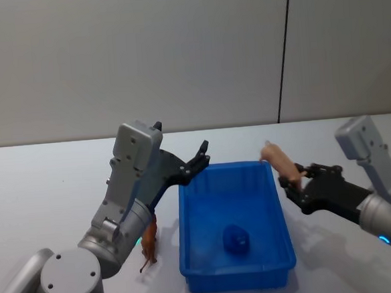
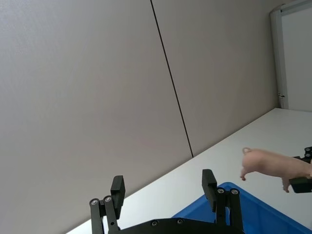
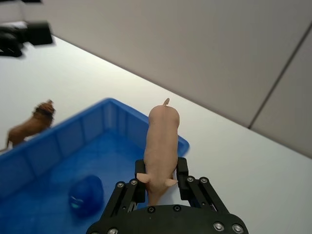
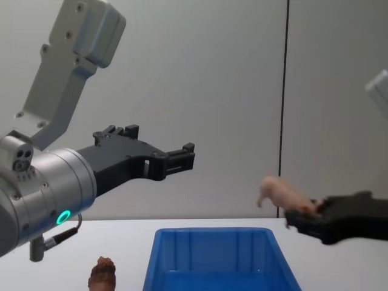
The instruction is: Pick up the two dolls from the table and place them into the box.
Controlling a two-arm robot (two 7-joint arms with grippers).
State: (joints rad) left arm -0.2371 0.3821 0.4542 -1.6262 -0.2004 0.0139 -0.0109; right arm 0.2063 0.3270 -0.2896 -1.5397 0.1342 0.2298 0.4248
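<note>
My right gripper (image 1: 297, 177) is shut on the pale pink pig doll (image 1: 279, 161), holding it in the air just past the right rim of the blue box (image 1: 186, 207). The right wrist view looks down the pig doll (image 3: 162, 141) between the fingers (image 3: 183, 173), over the box's far corner (image 3: 117, 105). The reddish-brown doll (image 1: 148, 242) stands on the white table (image 1: 45, 197) left of the box, partly behind my left arm. My left gripper (image 1: 203, 155) hangs open and empty above the box's left rear corner. In the chest view the pig (image 4: 280, 193) and brown doll (image 4: 102, 271) both show.
A small dark blue object (image 1: 235, 239) lies on the box floor, also seen as a blue object (image 3: 85, 195) from the right wrist. A grey panelled wall (image 1: 175, 54) stands behind the table. Open tabletop lies left, behind and right of the box.
</note>
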